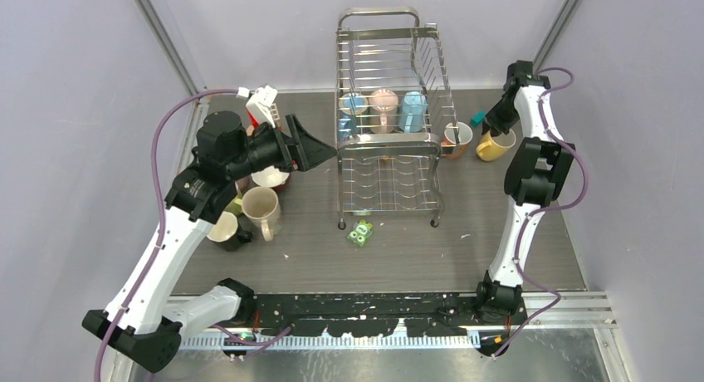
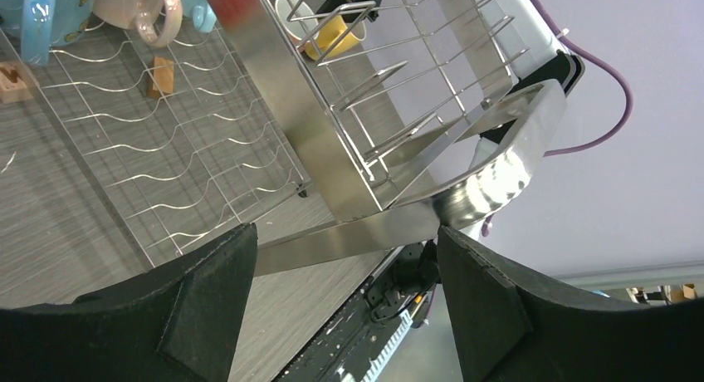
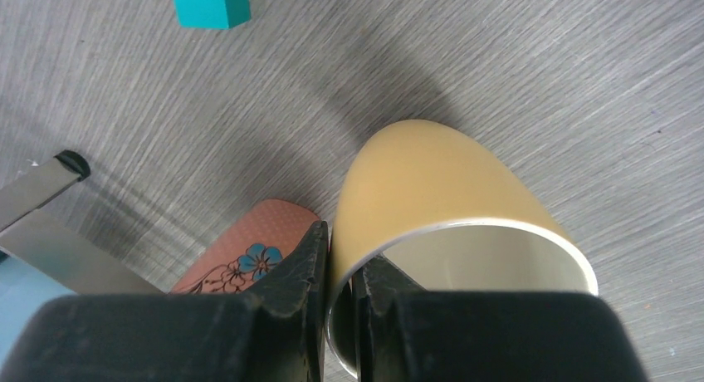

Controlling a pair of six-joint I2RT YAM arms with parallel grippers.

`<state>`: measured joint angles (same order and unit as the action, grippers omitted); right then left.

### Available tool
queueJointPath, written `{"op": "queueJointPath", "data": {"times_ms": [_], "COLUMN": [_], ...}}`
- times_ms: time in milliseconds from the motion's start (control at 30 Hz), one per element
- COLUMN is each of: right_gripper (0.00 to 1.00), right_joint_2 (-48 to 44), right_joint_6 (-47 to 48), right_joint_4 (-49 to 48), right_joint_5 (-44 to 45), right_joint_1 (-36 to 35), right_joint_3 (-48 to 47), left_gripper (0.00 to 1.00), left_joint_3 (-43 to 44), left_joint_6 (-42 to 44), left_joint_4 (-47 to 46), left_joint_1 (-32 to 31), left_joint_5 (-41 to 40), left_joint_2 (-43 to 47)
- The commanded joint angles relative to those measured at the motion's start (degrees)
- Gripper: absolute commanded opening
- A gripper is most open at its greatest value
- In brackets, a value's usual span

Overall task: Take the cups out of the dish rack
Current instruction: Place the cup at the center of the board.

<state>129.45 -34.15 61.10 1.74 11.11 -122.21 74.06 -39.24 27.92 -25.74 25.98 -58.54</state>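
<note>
Your right gripper (image 3: 340, 286) is clenched on the rim of the yellow mug (image 3: 432, 191), with one finger outside the wall and one inside. That mug is glossy mustard outside and pale inside, with a thin bright lip. You cannot tell from these views whether its base rests on the table (image 1: 498, 257). Just beside it, on the rack side, is the salmon mug (image 3: 249, 262), which has a dotted skin and a blue flower drawn on it. Whether the two mugs touch is hidden by your finger. One teal block (image 3: 210, 2) lies a little beyond them. Your left gripper (image 2: 344, 315) is released, its black jaws wide apart and holding nothing. It hangs just off the left end of the upper tier of the dish rack (image 1: 378, 15). The rack is a tall silver wire frame on two levels, with slotted dividers and a looped top bar, and it stands mid-table towards the back. Three mugs sit in a row on its lower tier: two light blue mugs (image 1: 353, 106) with one pale pink mug (image 1: 383, 101) between them. Two mugs are out on the right of the rack. On the left, under your left arm, you can count at least three more, among them a cream mug (image 1: 261, 209) and a black mug (image 1: 226, 231). The arm covers the rest of that cluster. One green packet (image 1: 360, 232) lies in front of the rack.
</note>
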Motion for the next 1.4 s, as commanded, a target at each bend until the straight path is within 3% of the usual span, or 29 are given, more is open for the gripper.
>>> {"op": "queueJointPath", "data": {"times_ms": [0,67,200,300,400,500,800,1000,1233,1367], "right_gripper": [0.01,0.01,0.13,0.31,0.56,0.7,0.8,0.88,0.91,0.92], "right_joint_2": [0.67,0.72,0.22,0.19,-0.16,-1.42,-6.3,-15.19,-26.18,-33.82], "right_joint_6": [1.14,1.34,1.52,1.78,1.96,2.24,1.17,-0.44,-2.14,-2.39], "right_joint_4": [1.14,1.17,0.62,0.9,1.04,0.87,0.86,-2.63,-3.76,-5.11], "right_joint_5": [-0.95,-2.4,-3.63,-3.6,-3.48,-3.34,-4.23,-3.59,-4.12,-6.05], "right_joint_1": [0.22,0.15,-0.03,-0.53,-0.96,-0.96,-1.02,-1.22,-2.76,-3.24], "right_joint_3": [-4.19,-3.97,-3.19,-3.29,-3.17,-2.12,-1.29,4.4,11.32,17.36], "left_gripper": [0.81,0.81,0.81,0.81,0.81,0.8,0.8,0.81,0.84,0.83], "left_joint_3": [-0.45,-0.85,-1.65,-2.11,-2.92,-4.01,-7.16,-8.09,-7.74,-7.0], "left_joint_6": [1.54,1.49,1.1,1.0,0.54,-0.6,-1.84,1.47,6.03,6.12], "left_joint_4": [-0.77,-1.22,-2.37,-2.54,-2.75,-2.87,-1.49,1.52,-0.16,-4.57], "left_joint_1": [0.34,0.34,0.34,0.29,0.34,0.34,0.34,0.34,1.07,4.38], "left_joint_5": [-0.58,-0.66,-0.4,-0.72,-1.2,-1.66,-7.21,-13.33,-16.99,-13.69], "left_joint_2": [-0.38,-0.79,-1.48,-1.49,-1.21,-0.9,2.22,3.41,-1.98,-8.38]}}
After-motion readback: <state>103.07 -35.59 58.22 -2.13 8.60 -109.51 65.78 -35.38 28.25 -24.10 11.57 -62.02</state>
